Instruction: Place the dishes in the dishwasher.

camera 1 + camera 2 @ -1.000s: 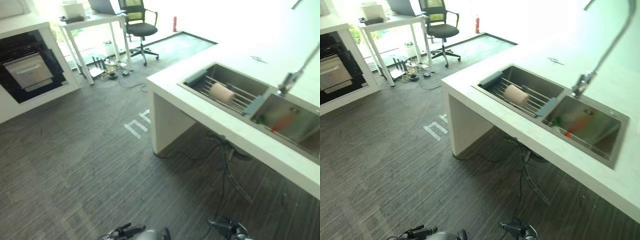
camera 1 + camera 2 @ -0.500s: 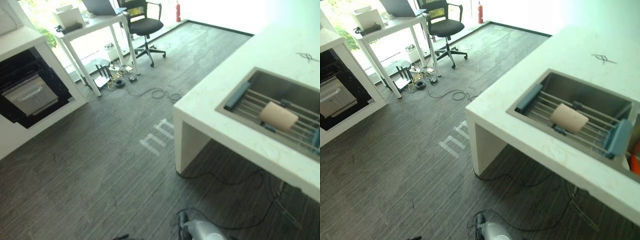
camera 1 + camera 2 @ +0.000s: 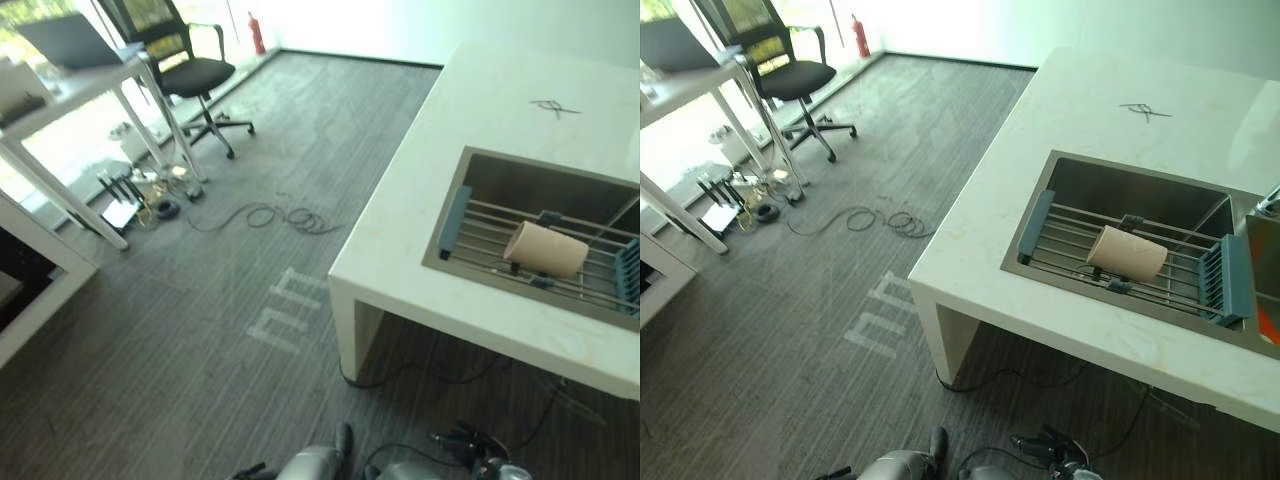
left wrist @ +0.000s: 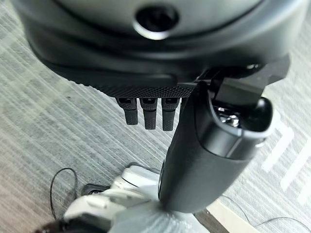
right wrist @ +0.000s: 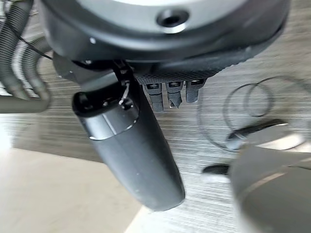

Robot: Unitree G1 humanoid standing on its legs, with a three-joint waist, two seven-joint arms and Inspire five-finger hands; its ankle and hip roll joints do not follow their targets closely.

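Nearest, in its wrist view, the left hand (image 4: 204,141) hangs over the grey striped floor (image 3: 200,340) with fingers (image 4: 149,112) relaxed and straight, holding nothing. The right hand (image 5: 131,145) in its own wrist view hangs the same way, fingers (image 5: 174,94) loose and empty, the thumb standing out beside them.

Farther out, a white counter (image 3: 1110,110) fills the right side of the eye views, with a steel sink (image 3: 1140,195) sunk into it. A wire drying rack (image 3: 1080,245) with blue ends spans the sink, and 1 beige cup (image 3: 1127,253) lies on its side on the rack's bars. White tape marks (image 3: 285,315) sit on the floor just off the counter's corner.

Beyond them a coiled cable (image 3: 275,216) lies on the floor. Farther still, at the left, a white desk (image 3: 70,95) stands over a cluster of devices (image 3: 130,195), with a black office chair (image 3: 185,70) just beside it and a red fire extinguisher (image 3: 253,32) by the far wall.
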